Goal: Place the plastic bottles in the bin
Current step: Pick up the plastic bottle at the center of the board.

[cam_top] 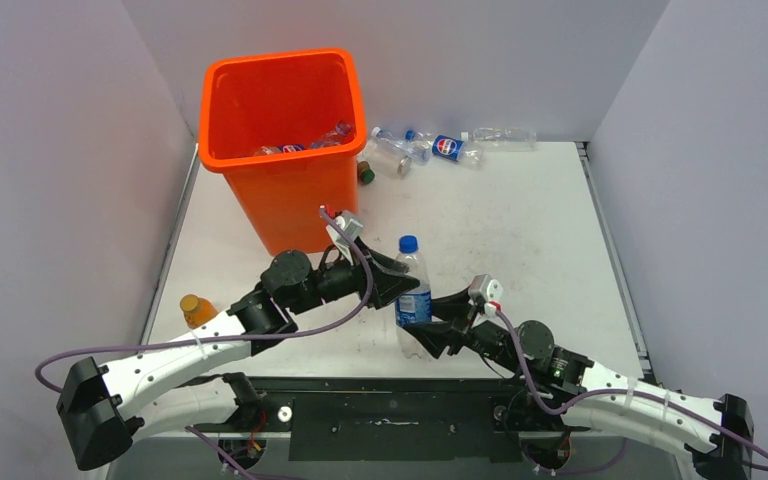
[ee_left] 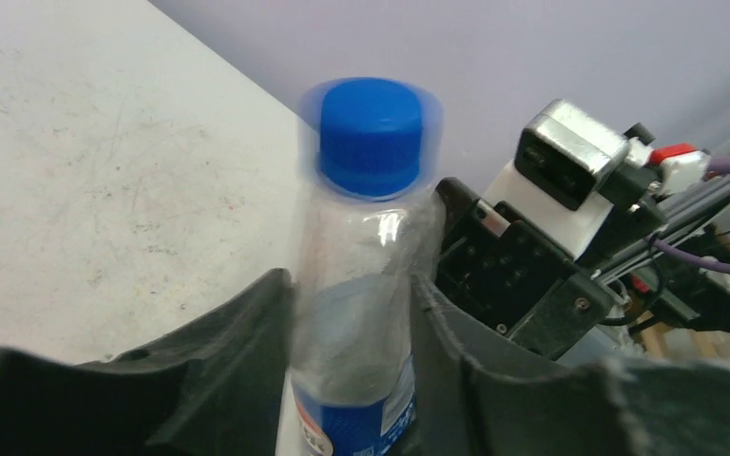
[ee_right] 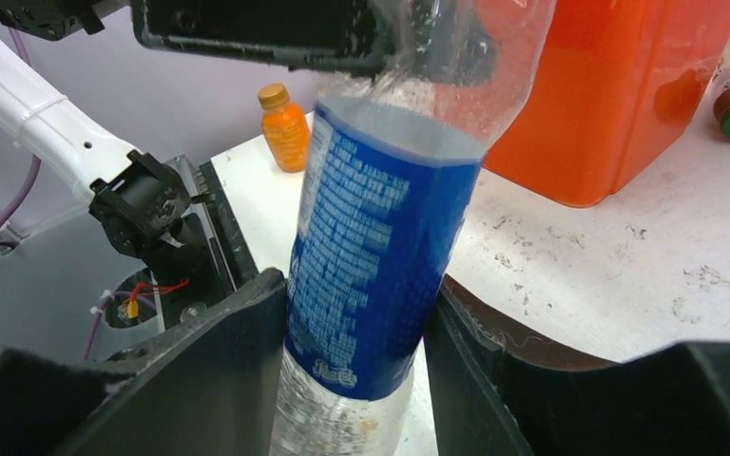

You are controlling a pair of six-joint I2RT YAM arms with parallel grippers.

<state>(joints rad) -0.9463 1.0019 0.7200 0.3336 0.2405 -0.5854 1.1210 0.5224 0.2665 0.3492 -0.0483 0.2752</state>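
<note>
Right at the lens, my right gripper (ee_right: 356, 332) is clamped on the blue label (ee_right: 380, 247) of the upright bottle (cam_top: 411, 265). My left gripper (ee_left: 352, 313) pinches its shoulder under the cap (ee_left: 371, 133). It's between my arms, just in front of the bin (cam_top: 290, 195).

It looks empty, so I'd guess light, thin-walled, slick and easy to crush. The neck seems the firmest hold.

Count:
- one bin
- this bottle
- one orange bottle (cam_top: 197, 311) at the table (cam_top: 540, 250) edge
- four loose bottles (cam_top: 447, 148) lying beside the bin
- at least two binned bottles (cam_top: 300, 147)

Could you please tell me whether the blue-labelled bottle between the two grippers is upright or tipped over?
Upright: the blue-labelled bottle stands vertical, with its blue cap on top.
</note>
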